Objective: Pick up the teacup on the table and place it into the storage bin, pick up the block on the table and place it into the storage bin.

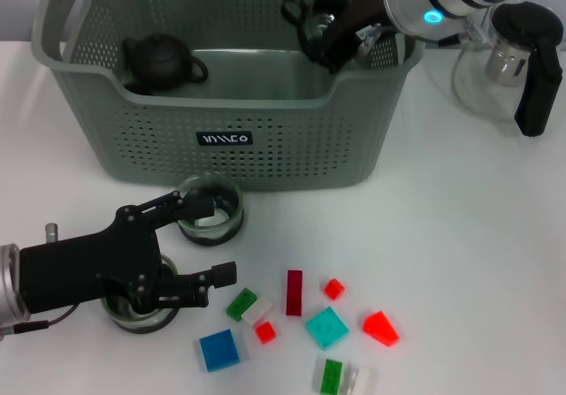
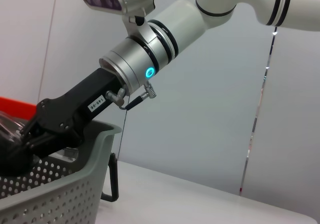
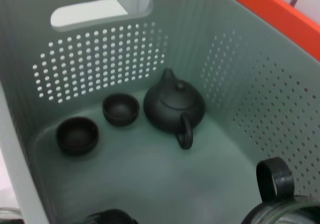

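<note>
Black left gripper, fingers apart, well above two glass teacups, the nearer cup half hidden beneath it. Coloured blocks scattered alongside, red bar lengthwise near-to-far. Storage bin beyond; right gripper inside, gripping a glass cup, partly obscured.

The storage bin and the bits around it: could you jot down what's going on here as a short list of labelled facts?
storage bin: grey-green perforated basket at the back of the white table
inside bin: dark teapot and two small dark cups
right hand: over the bin's right end, holding a glass cup with a black handle
left hand: open, well above the table between two glass cups
blocks: coloured pieces scattered on the table in front
glass pitcher: on the table, right of the bin
</note>
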